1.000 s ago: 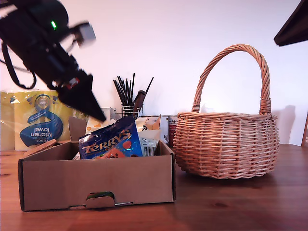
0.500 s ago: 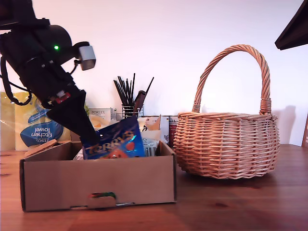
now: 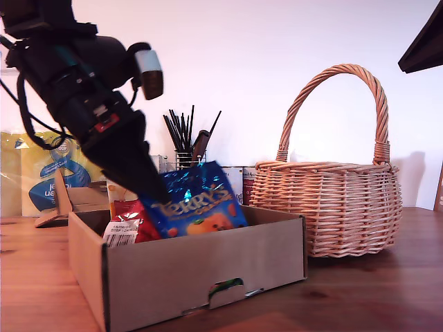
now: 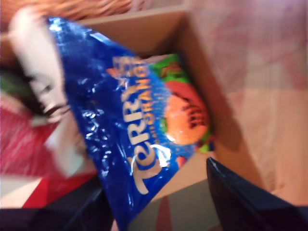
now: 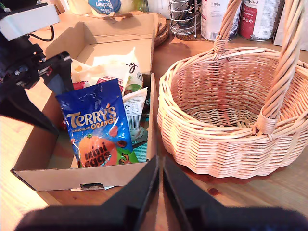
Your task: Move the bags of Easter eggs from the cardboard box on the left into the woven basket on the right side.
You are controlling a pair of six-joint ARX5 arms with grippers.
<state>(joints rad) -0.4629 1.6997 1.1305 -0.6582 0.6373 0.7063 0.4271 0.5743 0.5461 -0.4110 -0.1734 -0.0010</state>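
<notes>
The dark blue "Terry's" bag point(image 3: 197, 207) point(image 5: 96, 127) point(image 4: 130, 120) stands tilted in the cardboard box point(image 3: 208, 270) point(image 5: 43, 175), leaning over a red bag point(image 3: 128, 214) and a white-green bag point(image 5: 120, 67). My first gripper point(image 3: 152, 194) point(image 5: 61, 111) point(image 4: 154, 192) reaches down into the box on the exterior view's left. Its fingers stand apart, open, astride the blue bag's top edge. The woven basket point(image 3: 325, 207) point(image 5: 216, 139) stands beside the box on the exterior view's right, with nothing visible inside. My second gripper point(image 5: 159, 163) hovers shut above the table in front of box and basket.
Behind the box are a yellow-blue kitchen towel pack point(image 3: 48, 173), a black wire utensil holder point(image 3: 187, 149) point(image 5: 185, 19) and tins point(image 5: 219, 19). A dark part of an arm point(image 3: 422, 41) shows at the exterior view's upper right. Bare wooden table point(image 3: 374, 290) lies before the basket.
The box has slid and turned toward the exterior view's right and the camera. My first gripper has come lower and rightward onto the blue bag, which has tipped and shifted right.
</notes>
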